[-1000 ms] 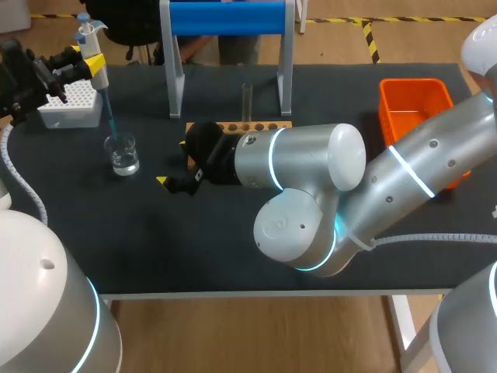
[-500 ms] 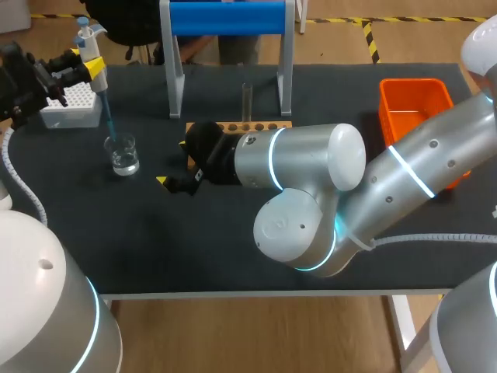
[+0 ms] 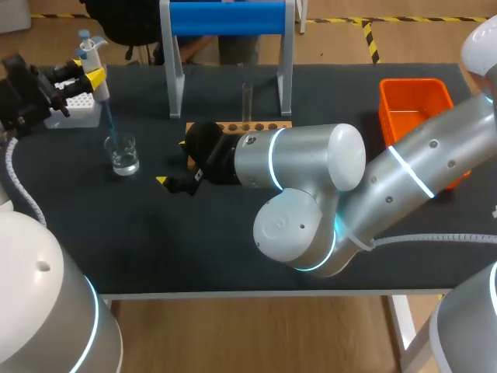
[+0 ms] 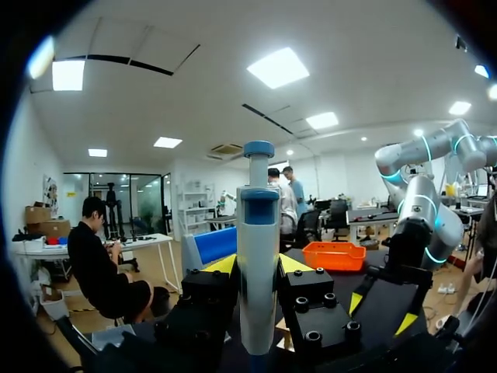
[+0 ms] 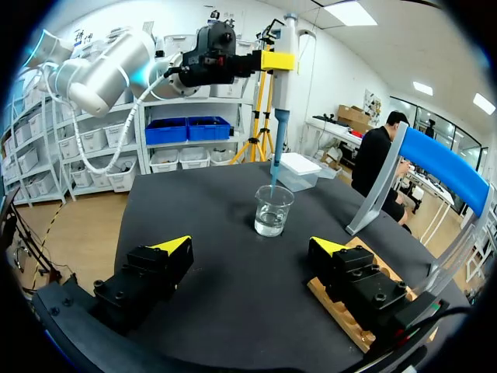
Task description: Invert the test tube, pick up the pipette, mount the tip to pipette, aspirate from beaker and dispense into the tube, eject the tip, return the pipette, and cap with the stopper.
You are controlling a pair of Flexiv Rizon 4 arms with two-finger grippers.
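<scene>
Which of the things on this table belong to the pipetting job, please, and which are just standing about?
Job: pipette with its blue tip; beaker of clear liquid; white tip box; test tube upright in the wooden rack.
Standing about for now: orange bin; blue-topped stand, though either may serve later. No stopper shows.

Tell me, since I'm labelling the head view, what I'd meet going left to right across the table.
pipette → beaker → right gripper → test tube → orange bin
</scene>
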